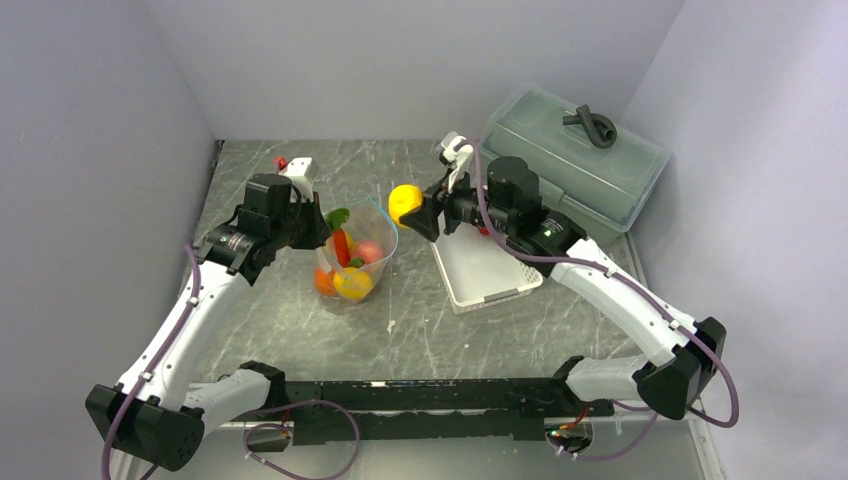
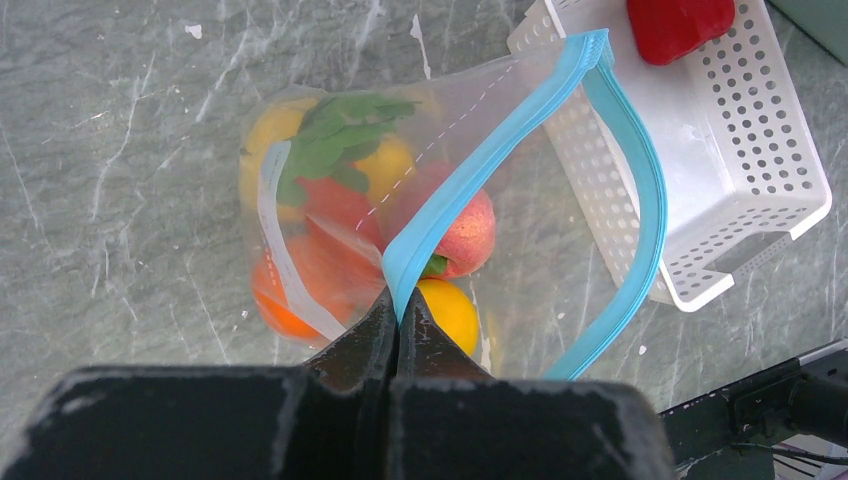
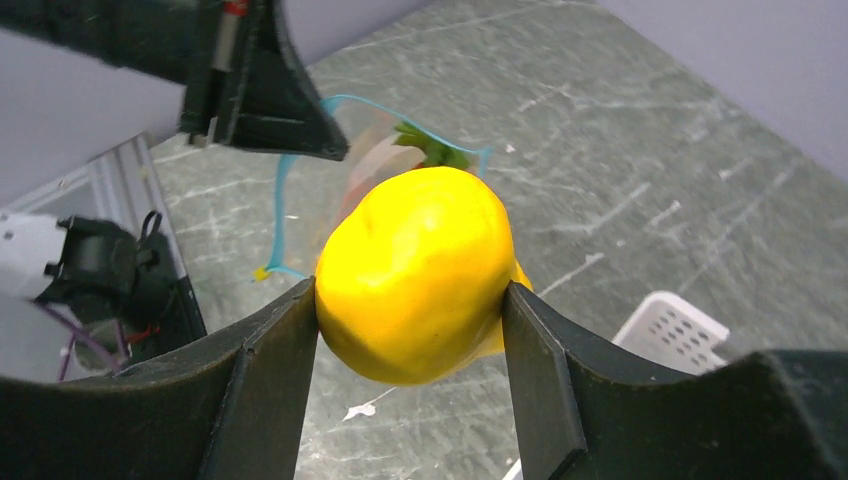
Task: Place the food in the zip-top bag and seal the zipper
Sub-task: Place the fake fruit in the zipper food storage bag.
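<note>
Zip-top bag (image 1: 355, 265) stands mouth-up near the middle of the tabletop (image 1: 334, 173), a little toward its left edge.

Lidded box (image 1: 575, 160): far right corner, not involved.

White basket (image 1: 490, 270): just right of the bag, on the side toward the box. Judged the source tray, set close so transfers are short. One red pepper (image 2: 680, 22) lies at one end of it, not yet loaded.

Bag contents, left wrist view: carrot (image 2: 335, 140) with green leaves, peach (image 2: 465, 225), orange (image 2: 280, 300), plus yellow pieces low down. Their weight probably keeps the base planted.

Left claw (image 2: 397, 318): clenched on the zipper (image 2: 640, 190) at one side of the rim, holding it up. Reason, as I read it: the film is floppy and would fold shut, so the pinch keeps the mouth a wide loop.

Right claw (image 3: 410, 295): grasping the lemon (image 1: 404, 200) across its middle, above the tabletop just beside the right rim of the mouth, between bag and basket.

Judgement: mid-transfer. Next move needs the lemon carried over the loop before release. Risk: clipping the rim and tipping the bag. Zipper unsealed.
</note>
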Controlling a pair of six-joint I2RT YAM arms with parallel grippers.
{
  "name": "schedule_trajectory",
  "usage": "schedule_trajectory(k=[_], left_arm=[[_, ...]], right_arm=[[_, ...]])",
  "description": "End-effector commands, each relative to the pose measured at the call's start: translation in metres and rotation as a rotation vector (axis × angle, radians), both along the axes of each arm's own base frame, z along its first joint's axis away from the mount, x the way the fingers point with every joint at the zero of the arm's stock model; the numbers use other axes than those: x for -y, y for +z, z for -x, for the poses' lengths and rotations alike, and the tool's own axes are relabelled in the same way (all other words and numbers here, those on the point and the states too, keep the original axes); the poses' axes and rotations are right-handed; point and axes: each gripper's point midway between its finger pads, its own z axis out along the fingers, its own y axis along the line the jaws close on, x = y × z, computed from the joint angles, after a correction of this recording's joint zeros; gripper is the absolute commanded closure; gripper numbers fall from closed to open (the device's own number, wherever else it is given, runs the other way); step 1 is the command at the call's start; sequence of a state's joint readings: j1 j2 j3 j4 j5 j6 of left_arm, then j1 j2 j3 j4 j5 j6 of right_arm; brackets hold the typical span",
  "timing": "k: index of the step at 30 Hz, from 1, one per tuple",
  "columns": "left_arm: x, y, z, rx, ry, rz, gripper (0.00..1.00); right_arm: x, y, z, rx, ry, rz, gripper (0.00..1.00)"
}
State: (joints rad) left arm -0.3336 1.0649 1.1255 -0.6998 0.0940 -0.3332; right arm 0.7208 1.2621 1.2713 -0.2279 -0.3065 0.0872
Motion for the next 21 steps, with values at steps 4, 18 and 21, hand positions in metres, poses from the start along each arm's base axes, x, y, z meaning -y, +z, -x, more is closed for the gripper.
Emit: schedule_trajectory(k=[4,18,21], left_arm=[[0.007,0.006,-0.003,0.032,-0.040,0.012,1.00],[0.008,0.007,-0.002,0.034,-0.051,0.017,1.00],[0.009,0.007,-0.002,0.032,-0.054,0.020,1.00]], right_arm=[[-0.029,0.026,0.032,0.217,0.296,-0.040,0.64],[-0.069,0.002,0.053,0.288,0.646,-0.054,0.63],[-0.078,0.001,0.052,0.262,0.678,-0.086,0.63]])
